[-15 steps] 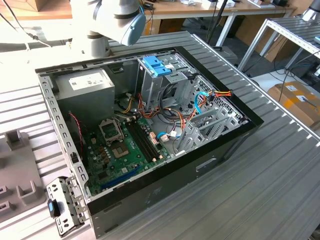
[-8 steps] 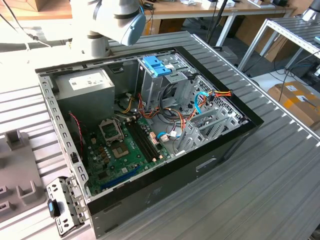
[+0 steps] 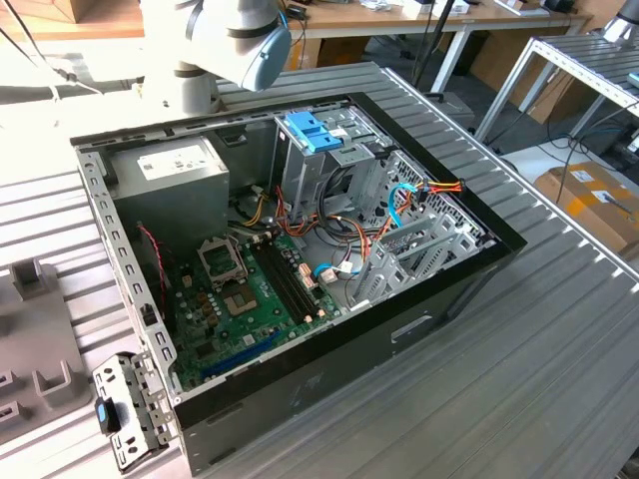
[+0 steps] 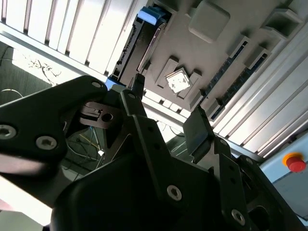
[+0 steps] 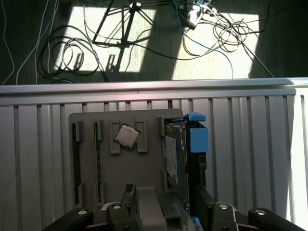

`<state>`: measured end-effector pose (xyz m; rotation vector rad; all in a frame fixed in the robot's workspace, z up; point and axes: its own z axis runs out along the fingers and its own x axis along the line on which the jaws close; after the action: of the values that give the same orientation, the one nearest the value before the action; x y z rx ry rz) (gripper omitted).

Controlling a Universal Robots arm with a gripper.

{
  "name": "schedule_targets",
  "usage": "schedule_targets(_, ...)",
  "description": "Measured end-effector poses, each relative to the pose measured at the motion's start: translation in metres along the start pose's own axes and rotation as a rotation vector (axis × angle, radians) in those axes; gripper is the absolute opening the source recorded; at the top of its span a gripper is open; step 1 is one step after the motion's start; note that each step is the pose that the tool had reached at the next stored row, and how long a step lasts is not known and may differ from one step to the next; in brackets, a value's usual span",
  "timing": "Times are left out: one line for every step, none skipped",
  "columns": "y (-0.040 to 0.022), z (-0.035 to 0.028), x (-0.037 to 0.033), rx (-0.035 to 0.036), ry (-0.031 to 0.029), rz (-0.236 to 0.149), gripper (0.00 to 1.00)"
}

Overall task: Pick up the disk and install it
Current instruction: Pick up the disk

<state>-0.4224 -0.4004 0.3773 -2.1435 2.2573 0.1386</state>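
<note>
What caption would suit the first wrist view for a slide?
Open gripper near the disk, which stands on edge in a grey tray beside a chip.

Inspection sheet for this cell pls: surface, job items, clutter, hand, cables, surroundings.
Surface: slatted metal table carrying an open computer case and a grey tray.
Job's things: disk with blue rails stands on edge in the tray, not yet picked up.
Clutter: chip in the tray beside the disk; loose metal bracket next to the case.
Hand: hand open, over the tray near the disk, holding nothing.
Cables: orange, red and blue wires inside the case; loose cables on the floor.
Surroundings: tripod on the floor; red button; cardboard box.
</note>
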Motion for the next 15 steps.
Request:
schedule_targets(0.0,0.0006,0.0,0.0,0.0,0.0,0.6)
schedule_targets(-0.0001,0.0013,0.0001,0.0,0.0,0.0,0.6)
schedule_targets(-0.0001,0.0015,0.0001,0.0,0.0,0.0,0.6)
schedule_targets(-0.0001,0.0017,0.0001,0.0,0.0,0.0,0.6)
schedule_targets(-0.0001,0.0019,0.0001,0.0,0.0,0.0,0.6)
schedule_targets(-0.0001,0.002,0.0002,0.0,0.0,0.0,0.6)
schedule_targets(-0.0001,0.0024,0.0002,0.0,0.0,0.0,0.6)
schedule_targets(-0.0001,0.0026,0.0002,0.0,0.0,0.0,0.6)
schedule_targets(-0.0001,0.0027,0.0002,0.0,0.0,0.0,0.6)
schedule_targets(-0.0001,0.0029,0.0002,0.0,0.0,0.0,0.6)
schedule_targets(-0.0001,0.003,0.0002,0.0,0.0,0.0,0.6)
schedule_targets(-0.0001,0.0033,0.0003,0.0,0.0,0.0,0.6)
schedule_targets(-0.0002,0.0034,0.0003,0.0,0.0,0.0,0.6)
schedule_targets(-0.0002,0.0043,0.0004,0.0,0.0,0.0,0.6)
schedule_targets(-0.0002,0.0051,0.0004,0.0,0.0,0.0,0.6)
